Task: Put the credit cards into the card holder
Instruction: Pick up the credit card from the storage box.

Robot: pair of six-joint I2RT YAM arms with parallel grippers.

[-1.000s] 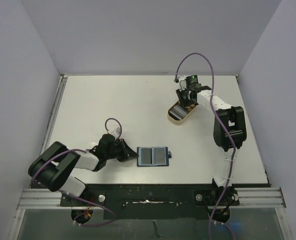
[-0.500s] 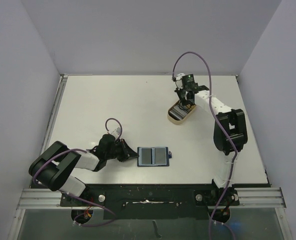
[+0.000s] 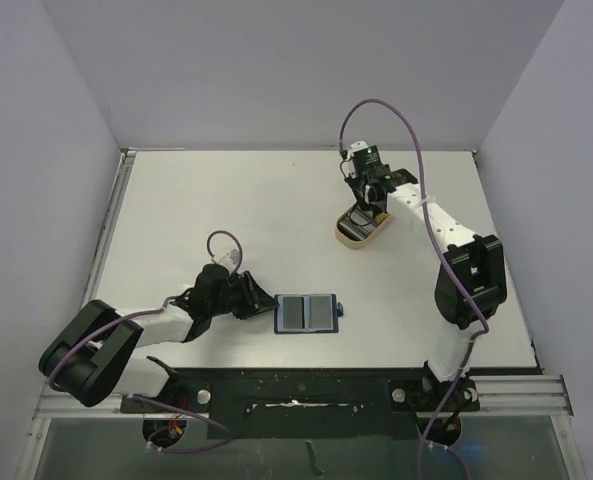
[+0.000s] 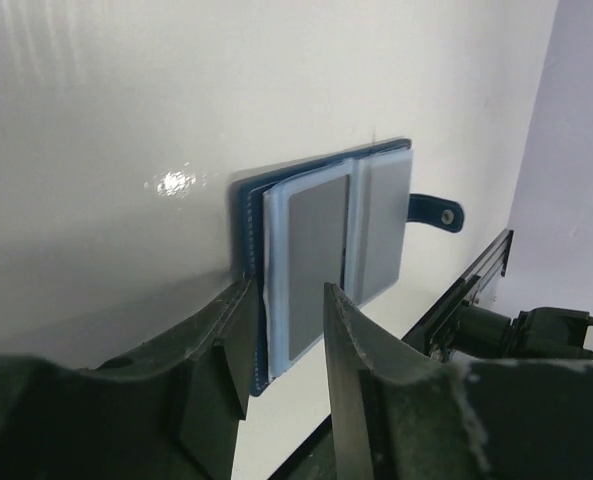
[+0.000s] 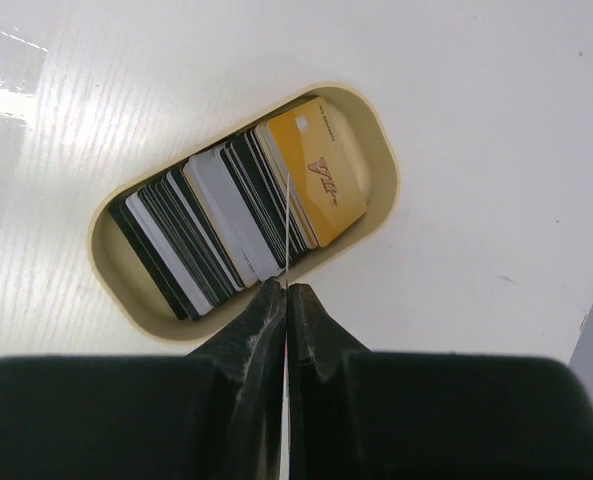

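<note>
Right wrist: thin card [image 5: 287, 235] in gripper [image 5: 286, 292]

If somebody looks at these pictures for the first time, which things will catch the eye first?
The tan oval dish stands just right of centre toward the back of the table, packed with cards, one yellow card bright among black and grey ones. Above it the right claw is shut on a thin card seen edge-on. Near the front the card holder lies open, its edge between the parted jaws of the left claw.
</note>
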